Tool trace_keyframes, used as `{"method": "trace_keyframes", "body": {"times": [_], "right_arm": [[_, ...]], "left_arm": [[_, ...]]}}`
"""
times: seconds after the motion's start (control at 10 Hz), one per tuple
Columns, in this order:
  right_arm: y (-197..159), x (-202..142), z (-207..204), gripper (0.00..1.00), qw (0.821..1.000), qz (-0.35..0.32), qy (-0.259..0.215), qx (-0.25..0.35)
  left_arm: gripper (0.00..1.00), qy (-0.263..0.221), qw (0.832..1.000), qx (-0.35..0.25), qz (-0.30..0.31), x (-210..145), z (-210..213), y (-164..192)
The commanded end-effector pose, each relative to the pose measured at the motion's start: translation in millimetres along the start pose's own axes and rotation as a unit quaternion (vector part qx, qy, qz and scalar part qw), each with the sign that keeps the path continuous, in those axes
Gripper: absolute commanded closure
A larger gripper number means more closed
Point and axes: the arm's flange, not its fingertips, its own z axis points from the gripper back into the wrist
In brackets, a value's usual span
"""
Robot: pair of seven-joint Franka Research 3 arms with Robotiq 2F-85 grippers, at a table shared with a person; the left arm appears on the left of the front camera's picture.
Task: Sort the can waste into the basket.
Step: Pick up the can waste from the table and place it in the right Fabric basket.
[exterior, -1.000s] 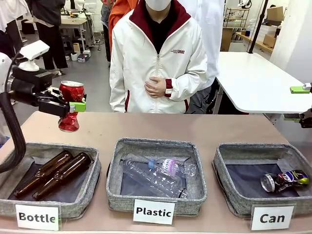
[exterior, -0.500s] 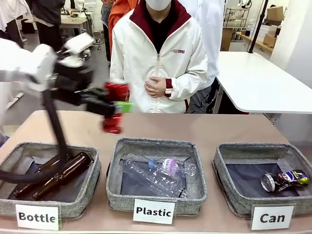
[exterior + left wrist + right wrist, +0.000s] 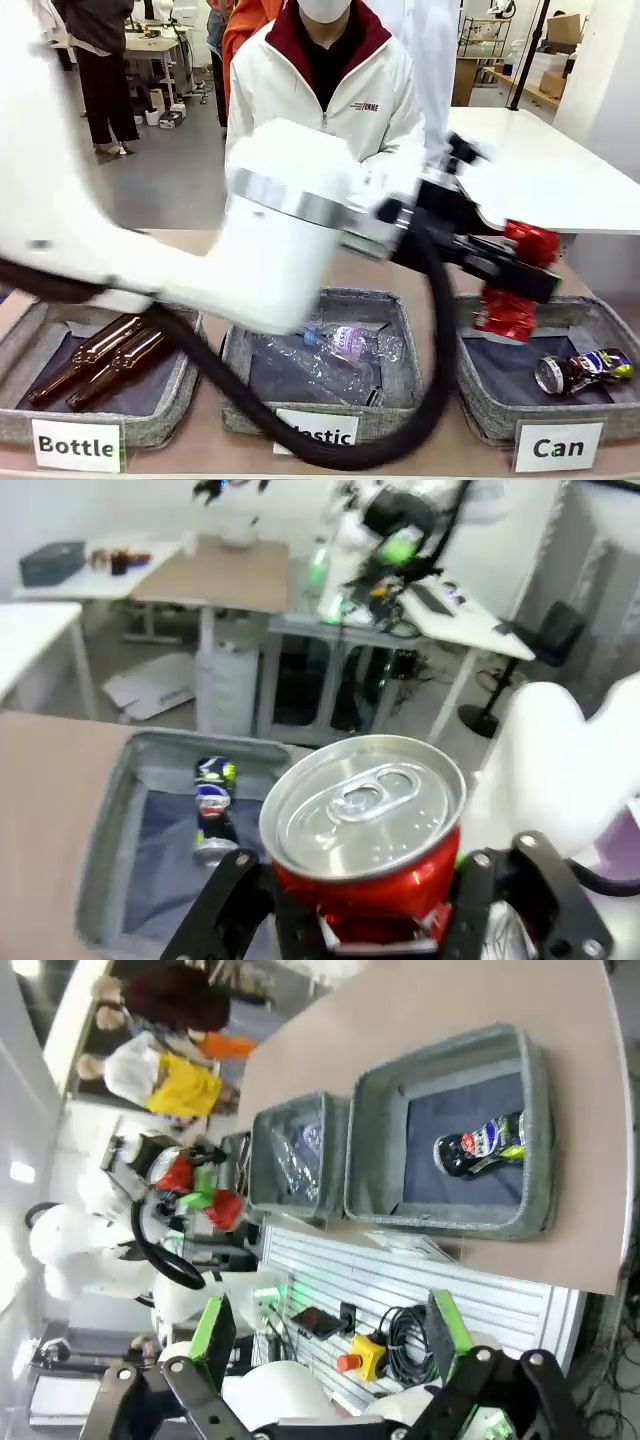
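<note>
Gripping the red can (image 3: 508, 290), the left gripper (image 3: 517, 282) hangs over the Can basket's (image 3: 470, 395) left wall; released here, it might clip the rim; the right gripper's (image 3: 330, 1345) jaws gape wide.

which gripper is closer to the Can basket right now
Left. The left gripper, shut on the red can, hangs above the Can basket; the right gripper, open, views it from farther off.

The red can (image 3: 368, 852) is glossy painted metal with a bright, smooth silver top; its crumpled body (image 3: 510, 290) catches light. The dark can (image 3: 585, 368) in the Can basket (image 3: 480, 400) is shiny crushed metal with printed colour. The basket is rough grey woven cloth with a matt dark blue lining. The worktop (image 3: 440, 265) is smooth, matt, tan. The left gripper (image 3: 365, 920) is matt black.
</note>
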Motion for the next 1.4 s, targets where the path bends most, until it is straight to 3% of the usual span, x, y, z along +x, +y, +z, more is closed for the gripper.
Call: {"method": "trace_keyframes", "body": {"times": [0.0,0.1,0.2,0.3,0.4,0.5,0.6,0.7,1.2,1.3], "right_arm": [[-0.6,-26.7,10.3,0.00,0.998,0.047,-0.052,0.005],[-1.4,-38.3,19.0,0.00,0.995,0.074,-0.061,0.017],[-1.3,-14.0,12.2,0.00,1.000,0.013,-0.027,0.003],[-1.3,-14.0,12.2,0.00,1.000,0.013,-0.027,0.003],[-1.3,-14.0,12.2,0.00,1.000,0.013,-0.027,0.003],[-1.3,-14.0,12.2,0.00,1.000,0.013,-0.027,0.003],[-1.3,-14.0,12.2,0.00,1.000,0.013,-0.027,0.003],[-1.3,-14.0,12.2,0.00,1.000,0.013,-0.027,0.003],[-1.3,-14.0,12.2,0.00,1.000,0.013,-0.027,0.003],[-1.3,-14.0,12.2,0.00,1.000,0.013,-0.027,0.003]], "left_arm": [[0.95,0.018,0.999,0.030,-0.009,36.3,-58.3,39.6],[0.95,0.037,0.999,0.034,0.000,38.0,-85.0,52.5],[0.95,0.056,0.998,0.042,0.005,34.0,-105.7,65.6],[0.95,0.087,0.995,0.050,-0.016,26.4,-118.2,73.9],[0.95,0.129,0.991,-0.007,-0.033,24.5,-117.6,72.3],[0.95,0.059,0.997,0.048,-0.016,2.7,-103.3,58.0],[0.95,0.059,0.997,0.048,-0.016,2.7,-103.3,58.0],[0.95,0.094,0.995,0.032,-0.023,-5.4,-115.5,65.1],[0.95,0.102,0.989,0.068,-0.086,-6.6,-103.7,73.2],[0.49,0.105,0.988,0.069,-0.092,-6.6,-103.1,74.8]]}}
